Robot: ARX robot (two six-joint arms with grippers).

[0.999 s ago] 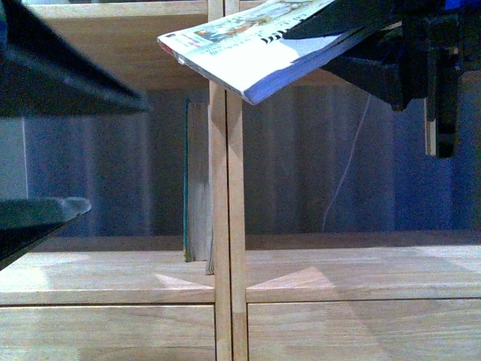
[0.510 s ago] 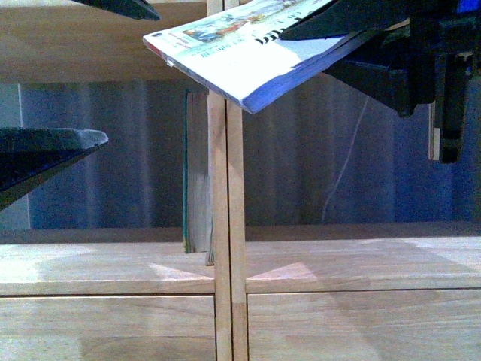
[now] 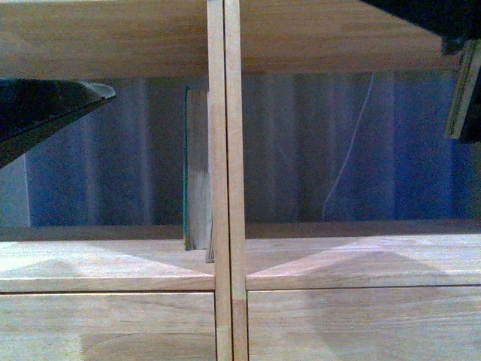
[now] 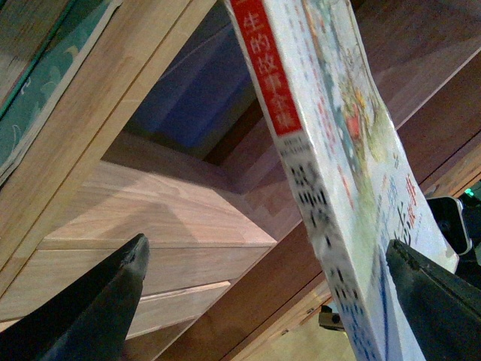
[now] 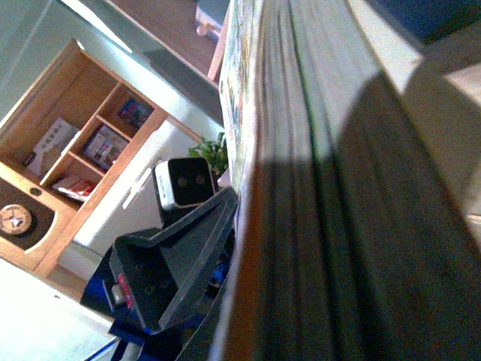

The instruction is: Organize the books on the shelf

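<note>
Poking in at the upper left of the front view, the left gripper (image 4: 267,248) is wide open and holds nothing. In the middle, the teal book (image 3: 197,169) stands up straight on the shelf (image 3: 113,263), touching the middle post (image 3: 224,150). At the upper right, the right gripper (image 3: 451,22) squeezes the white paperback (image 4: 331,150).

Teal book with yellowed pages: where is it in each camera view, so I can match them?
Front view: the teal book stands upright left of centre, against the shelf's upright divider.
Left wrist view: the teal book shows at the picture's edge, beside that divider.
Right wrist view: not in it; the paperback dominates.
Shared landmark: the divider, in front and left wrist views.
</note>
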